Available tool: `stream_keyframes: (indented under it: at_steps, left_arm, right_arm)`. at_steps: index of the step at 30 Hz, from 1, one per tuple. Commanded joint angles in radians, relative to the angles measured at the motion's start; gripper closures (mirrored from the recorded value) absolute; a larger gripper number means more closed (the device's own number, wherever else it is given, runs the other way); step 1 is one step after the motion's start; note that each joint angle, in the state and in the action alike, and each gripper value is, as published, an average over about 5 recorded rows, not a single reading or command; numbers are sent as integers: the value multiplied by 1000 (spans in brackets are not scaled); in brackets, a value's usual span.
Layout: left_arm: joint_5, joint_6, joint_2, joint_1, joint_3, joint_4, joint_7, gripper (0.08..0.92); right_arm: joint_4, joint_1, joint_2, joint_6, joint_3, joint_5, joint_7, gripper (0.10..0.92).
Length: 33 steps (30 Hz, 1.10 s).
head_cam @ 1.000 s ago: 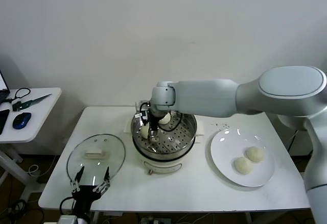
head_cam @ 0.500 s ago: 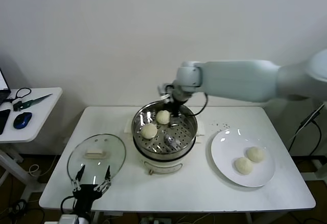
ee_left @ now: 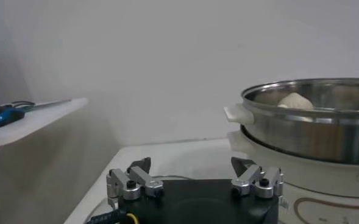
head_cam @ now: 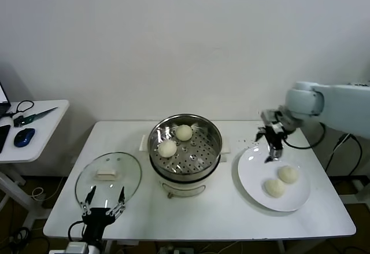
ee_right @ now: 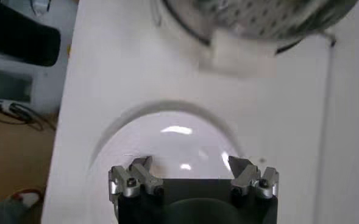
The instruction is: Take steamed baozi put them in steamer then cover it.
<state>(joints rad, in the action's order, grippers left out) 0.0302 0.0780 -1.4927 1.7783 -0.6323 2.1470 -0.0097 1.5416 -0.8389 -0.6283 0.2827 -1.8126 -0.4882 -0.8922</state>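
Observation:
The steel steamer (head_cam: pixel 185 173) stands mid-table on its cream base and holds two baozi, one (head_cam: pixel 167 148) at the front left and one (head_cam: pixel 184 132) behind it. Two more baozi (head_cam: pixel 288 175) (head_cam: pixel 275 188) lie on the white plate (head_cam: pixel 254 173) at the right. My right gripper (head_cam: pixel 272 148) is open and empty, hovering over the plate's far edge; the plate shows below it in the right wrist view (ee_right: pixel 173 131). The glass cover (head_cam: pixel 108 176) lies flat at the front left. My left gripper (head_cam: pixel 103 208) is open and parked at the table's front edge, just before the cover.
A side table (head_cam: pixel 34 121) at the far left carries a blue mouse (head_cam: pixel 24 136) and scissors (head_cam: pixel 34 115). The steamer's rim and one bun show in the left wrist view (ee_left: pixel 307 100). A wall stands close behind the table.
My right arm has left the steamer and swung right to above the plate. Two baozi still lie in the steamer. The left arm has not moved.

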Motion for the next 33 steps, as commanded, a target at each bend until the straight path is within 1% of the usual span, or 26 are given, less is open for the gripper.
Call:
stream_keyframes:
  at_steps: [1, 7, 14, 25, 33]
  left_arm:
    - [0, 1, 2, 0, -1, 0, 0, 177]
    - [1, 3, 0, 8, -4, 9, 0, 177]
    - [-5, -1, -2, 17, -1, 7, 0, 177]
    - [-17, 3, -2, 12, -1, 6, 1, 177]
    - [-25, 6, -4, 5, 2, 2, 2, 177]
  right_arm:
    - [20, 301, 197, -1, 183, 209, 8, 203]
    - [-67, 482, 190, 4, 337, 270, 21, 203]
    - [-124, 588, 167, 11, 428, 281, 31, 203]
    - [-179, 641, 110, 14, 484, 280, 63, 203]
    - [-184, 634, 92, 12, 488, 269, 72, 203]
